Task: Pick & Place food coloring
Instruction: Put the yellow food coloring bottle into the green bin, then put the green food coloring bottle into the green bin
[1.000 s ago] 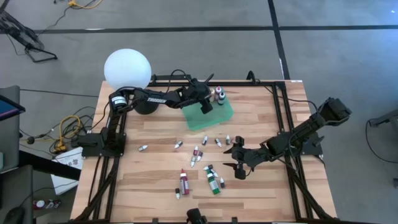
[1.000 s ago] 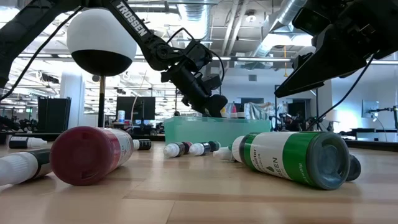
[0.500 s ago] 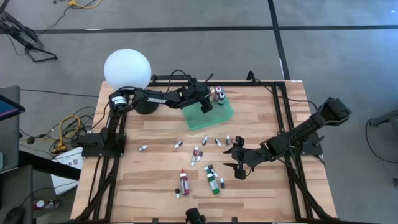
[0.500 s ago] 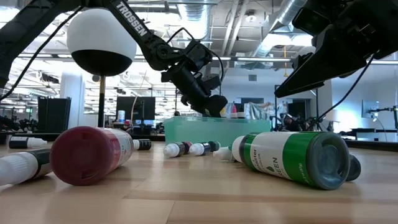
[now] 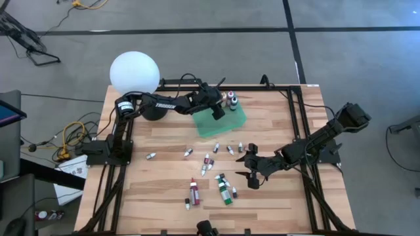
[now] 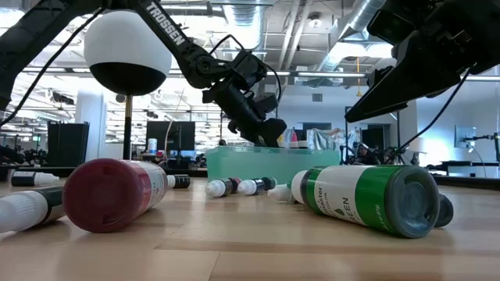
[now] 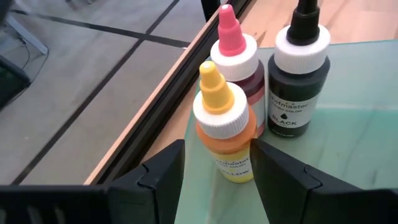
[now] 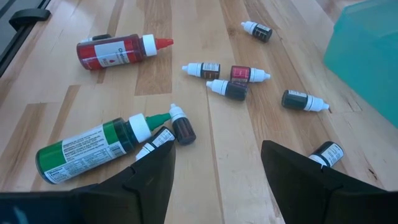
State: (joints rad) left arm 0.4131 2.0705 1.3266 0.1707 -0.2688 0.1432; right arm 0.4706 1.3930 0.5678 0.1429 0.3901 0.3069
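Three food coloring bottles stand upright on the flat green tray (image 5: 223,123) at the table's far middle: yellow (image 7: 224,134), pink (image 7: 233,56) and black (image 7: 297,81). My left gripper (image 7: 217,171) is open and low over the tray, with one finger on either side of the yellow bottle. A red bottle (image 5: 194,190), a green bottle (image 5: 225,190) and several white-tipped droppers (image 8: 233,81) lie on their sides on the wood. My right gripper (image 5: 251,172) hangs open above the table, right of the green bottle and touching nothing. My left gripper has the yellow bottle's body (image 7: 239,165) between its two fingers, which come slanting down from the table's left. One finger (image 7: 273,171) stands right against the body and the other shows a gap. Whether it touches, I cannot tell. The bottle stands upright on the tray.
A white globe lamp (image 5: 134,73) stands at the far left corner beside the left arm. Black frame rails (image 5: 298,124) run along the table's edges. Bare wood lies left of the lying bottles and along the right side under the right arm.
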